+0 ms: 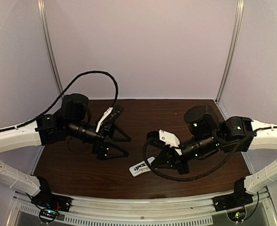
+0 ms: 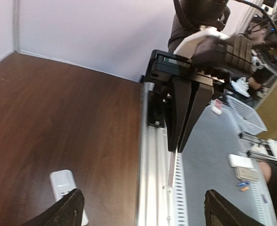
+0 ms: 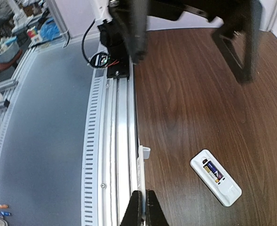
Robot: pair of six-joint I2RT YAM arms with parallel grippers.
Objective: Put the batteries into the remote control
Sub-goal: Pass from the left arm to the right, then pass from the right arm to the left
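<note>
The remote control (image 3: 216,176) lies back-up on the tabletop (image 3: 199,94), batteries (image 3: 212,170) apparently seated, just left of our right end effector (image 3: 143,209), which is pinched closed on the cover. The left end effector (image 2: 145,209) gapes wide. We judge loading nearly done; next, pass the cover to the left end effector.

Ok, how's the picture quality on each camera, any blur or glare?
Top external is dim with a purple cast, the remote control a small pale shape. Left wrist washes out the remote's white, and the right claw looks soft. Right wrist is sharp on the batteries, but the left claw is blurred.
</note>
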